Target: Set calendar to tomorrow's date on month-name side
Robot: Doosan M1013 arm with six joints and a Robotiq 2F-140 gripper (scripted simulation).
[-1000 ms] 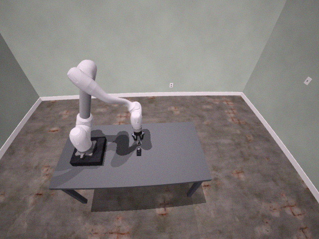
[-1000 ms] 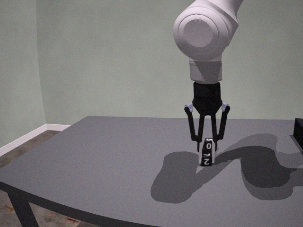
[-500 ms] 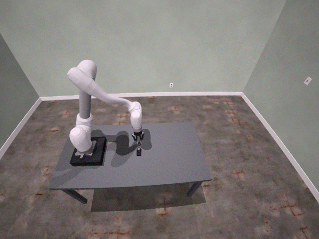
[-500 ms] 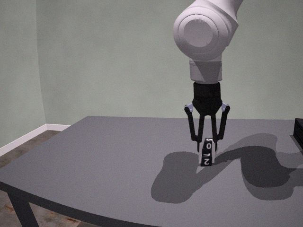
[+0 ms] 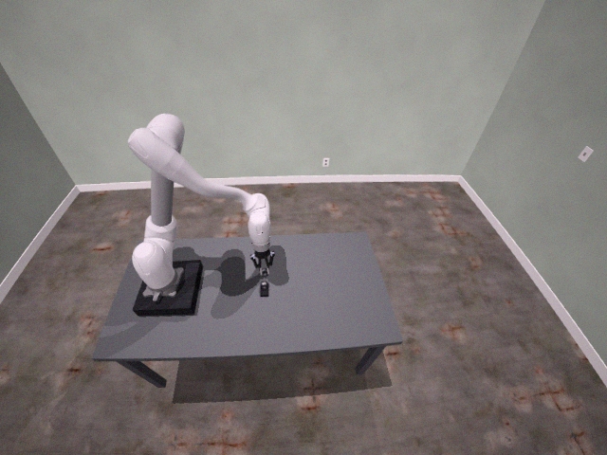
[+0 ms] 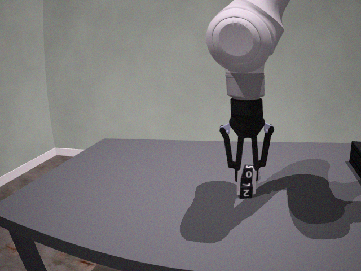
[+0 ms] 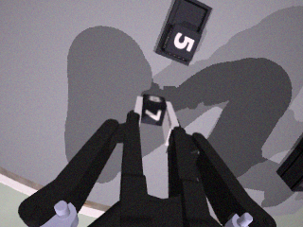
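From here in the room, I see a grey rectangular table (image 5: 333, 303) (image 6: 116, 204) (image 7: 28, 95) on a mottled grey-brown floor (image 5: 441, 382), with pale green walls (image 5: 294, 88) (image 6: 131, 73) and white skirting (image 5: 274, 180). 1 small white outlet (image 5: 325, 162) sits low on the wall. Broad shadows cross the tabletop beneath the white jointed arm (image 5: 195, 183) (image 6: 238, 38). Its black 2-fingered gripper (image 5: 265, 270) (image 6: 246, 182) (image 7: 151, 108) points down, pinching 1 black cube with white digits (image 5: 265, 272) (image 6: 246, 192) (image 7: 153, 113), a 7 uppermost. I can't tell whether that cube touches the table. The small black rectangular tray (image 5: 264, 294) (image 7: 208, 8) rests nearby, holding 1 black cube topped with a white 5 (image 5: 264, 284) (image 6: 248, 174) (image 7: 184, 42) at its nearer end to the gripper.

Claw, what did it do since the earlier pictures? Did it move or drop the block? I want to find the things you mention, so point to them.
Nothing visibly changed. The claw (image 5: 264, 270) (image 6: 246, 183) (image 7: 151, 108) still has the block with the 7 (image 5: 264, 272) (image 6: 246, 192) (image 7: 153, 111) between its fingers. The other block (image 5: 264, 284) (image 6: 248, 174) (image 7: 184, 42) stayed in the tray (image 5: 264, 294) (image 7: 193, 12).
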